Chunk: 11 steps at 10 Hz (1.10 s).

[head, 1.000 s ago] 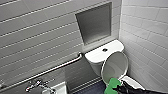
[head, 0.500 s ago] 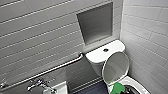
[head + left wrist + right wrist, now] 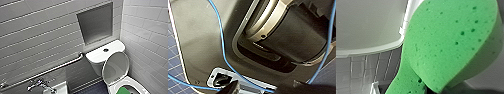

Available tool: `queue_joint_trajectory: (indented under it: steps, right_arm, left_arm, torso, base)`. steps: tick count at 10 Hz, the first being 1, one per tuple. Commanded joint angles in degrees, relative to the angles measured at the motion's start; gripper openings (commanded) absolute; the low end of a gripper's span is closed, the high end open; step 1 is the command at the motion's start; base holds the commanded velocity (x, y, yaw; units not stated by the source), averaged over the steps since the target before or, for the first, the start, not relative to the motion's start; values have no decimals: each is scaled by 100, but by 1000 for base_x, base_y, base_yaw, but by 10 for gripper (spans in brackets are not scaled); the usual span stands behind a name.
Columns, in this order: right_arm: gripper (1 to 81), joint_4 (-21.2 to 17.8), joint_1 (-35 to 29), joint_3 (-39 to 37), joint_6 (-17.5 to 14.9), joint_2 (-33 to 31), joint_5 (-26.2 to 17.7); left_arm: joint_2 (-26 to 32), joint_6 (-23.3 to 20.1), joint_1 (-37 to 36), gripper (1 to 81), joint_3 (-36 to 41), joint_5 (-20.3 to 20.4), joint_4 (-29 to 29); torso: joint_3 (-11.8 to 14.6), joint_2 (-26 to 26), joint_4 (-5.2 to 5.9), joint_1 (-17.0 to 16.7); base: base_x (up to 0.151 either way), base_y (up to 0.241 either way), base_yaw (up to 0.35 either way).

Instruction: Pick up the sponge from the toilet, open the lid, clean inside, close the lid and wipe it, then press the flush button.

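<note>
Standing raised, the glossy white oval lid (image 3: 116, 67) leaned back toward the tank of the toilet (image 3: 97, 57). At 6 o'clock from it, the porous, wavy-edged green sponge (image 3: 124, 90) showed at the bowl's opening. The dark round flush button (image 3: 105, 50) dotted the flat tank top. The right end effector was clenched on the sponge.

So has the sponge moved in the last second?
Yes. In the head view the sponge has sunk lower, away from the raised lid and toward the picture's bottom edge.
</note>
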State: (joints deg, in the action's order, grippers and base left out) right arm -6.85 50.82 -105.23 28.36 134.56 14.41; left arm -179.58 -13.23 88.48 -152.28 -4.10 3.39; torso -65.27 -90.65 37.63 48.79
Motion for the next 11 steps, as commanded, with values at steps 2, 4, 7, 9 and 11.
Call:
queue_joint_trajectory:
  steps: [2, 4, 7, 9, 11]
  right_arm:
    - [10, 0, 354, 601, -31, -726, 405]
    - [10, 0, 696, 645, -41, -936, 509]
    - [10, 0, 1092, 890, 21, -1428, 966]
    - [10, 0, 1330, 1135, 30, -1805, 1282]
    - [10, 52, 1479, 1636, 21, -2324, 1511]
  left_arm:
    - [53, -13, 43, 811, -12, -487, -14]
    - [53, -22, 51, 811, -12, -487, -14]
    - [45, -74, 51, 811, -12, -478, -14]
    - [45, -84, 43, 811, -12, -478, -14]
    - [45, -84, 43, 811, -12, -478, -14]
  torso:
    - [0, 0, 0, 0]
    - [0, 0, 0, 0]
    - [0, 0, 0, 0]
    - [0, 0, 0, 0]
    - [0, 0, 0, 0]
  base:
    - [0, 0, 0]
    - [0, 0, 0]
    - [0, 0, 0]
    - [0, 0, 0]
    - [0, 0, 0]
